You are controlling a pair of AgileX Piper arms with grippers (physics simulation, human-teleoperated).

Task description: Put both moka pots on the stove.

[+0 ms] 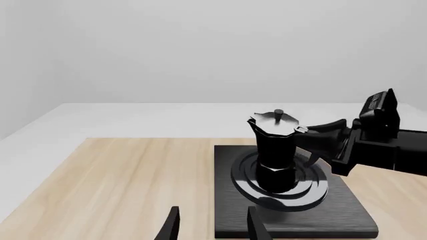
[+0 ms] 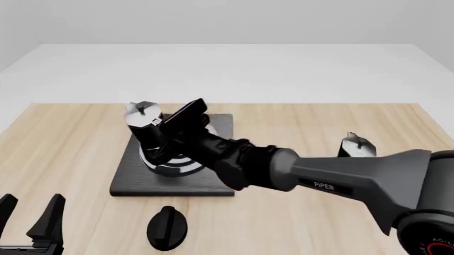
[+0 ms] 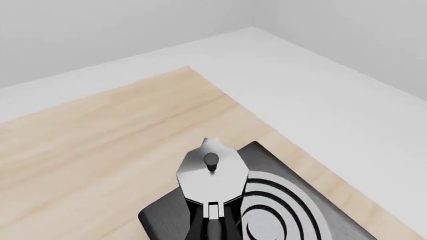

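One moka pot (image 2: 144, 126) stands upright on the ringed burner of the black stove (image 2: 135, 183). My right gripper (image 2: 159, 140) reaches across the table and is shut on this pot's side handle. The left wrist view shows the pot (image 1: 275, 150), the stove (image 1: 347, 215) and the right gripper (image 1: 308, 145) at the handle. The right wrist view looks down on the pot's silvery lid (image 3: 212, 172) and the stove (image 3: 167, 220). The second moka pot (image 2: 353, 144) stands on the wood to the right, partly hidden behind my right arm. My left gripper (image 2: 30, 210) is open and empty near the front left corner.
A black oval knob (image 2: 168, 227) lies on the wood just in front of the stove. My right arm (image 2: 319, 178) crosses the table diagonally from the lower right. The left fingers (image 1: 173, 222) show low in the left wrist view.
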